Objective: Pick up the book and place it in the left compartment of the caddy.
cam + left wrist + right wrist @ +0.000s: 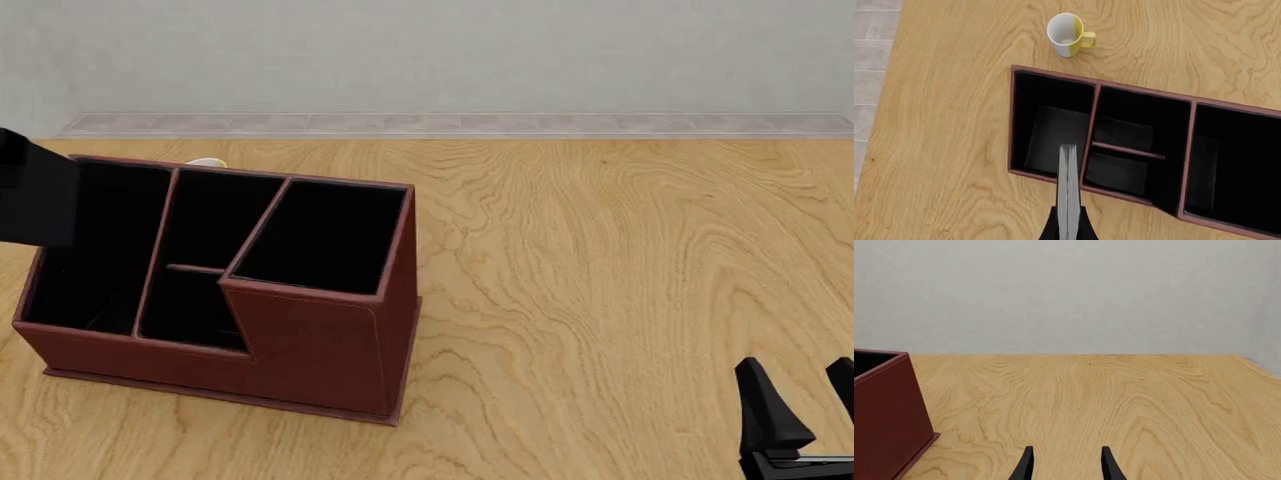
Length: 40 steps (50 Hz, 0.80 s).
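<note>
Left wrist view: the left gripper (1067, 227) is clamped on the book (1067, 190), which is held edge-on so only its pale grey, finely lined page edge shows between two thin black covers; the fingers are cut off by the frame edge. The book hangs above the caddy (1054, 75), its far end over the near wall of the left compartment (1047, 140), and has not entered the slot. The caddy is a rectangular box with thin reddish-brown leather-look rims and matte black lining; dividers split it into a long narrow slot, two small middle sections and a larger squarish section that is partly cropped. Beyond the caddy, apart from it, stands a mug (1067, 34), white with a yellow side and handle, on the table (954, 50) of light wood with bold swirling grain. In the front view the caddy's stepped front is plain, with a faint stitched panel on the tall section; a flat black shape at the caddy's left edge covers part of the left compartment and I cannot tell what part of the arm or book it is. Only a sliver of the mug shows behind the caddy's back wall. The right gripper (1065, 465) rests well to the caddy's right, fingers spread and holding nothing, their bases cropped.
</note>
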Tool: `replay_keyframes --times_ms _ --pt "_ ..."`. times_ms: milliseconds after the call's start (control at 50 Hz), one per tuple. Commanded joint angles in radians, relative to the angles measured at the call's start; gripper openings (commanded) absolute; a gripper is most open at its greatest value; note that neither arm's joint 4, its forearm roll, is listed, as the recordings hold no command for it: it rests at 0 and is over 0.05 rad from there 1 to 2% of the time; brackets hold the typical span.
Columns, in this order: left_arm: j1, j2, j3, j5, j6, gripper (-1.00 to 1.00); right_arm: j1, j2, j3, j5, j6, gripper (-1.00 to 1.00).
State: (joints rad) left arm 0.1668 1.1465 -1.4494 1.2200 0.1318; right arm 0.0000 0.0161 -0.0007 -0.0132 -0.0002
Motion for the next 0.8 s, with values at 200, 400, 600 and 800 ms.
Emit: replay_keyframes --times_ms 200,400,600,800 --pt "0.002 0.037 -0.01 0.0 0.014 -1.0 0.0 -0.005 -0.001 0.005 0.0 1.0" --pt "0.011 0.056 -0.008 -0.001 0.021 -1.0 0.0 -0.004 -0.001 0.004 0.0 1.0" --pt "0.013 0.07 -0.006 -0.001 0.014 -1.0 0.0 -0.004 -0.001 0.004 0.0 1.0" --pt "0.035 0.091 -0.027 -0.002 0.028 -1.0 0.0 -0.004 -0.001 0.004 0.0 1.0"
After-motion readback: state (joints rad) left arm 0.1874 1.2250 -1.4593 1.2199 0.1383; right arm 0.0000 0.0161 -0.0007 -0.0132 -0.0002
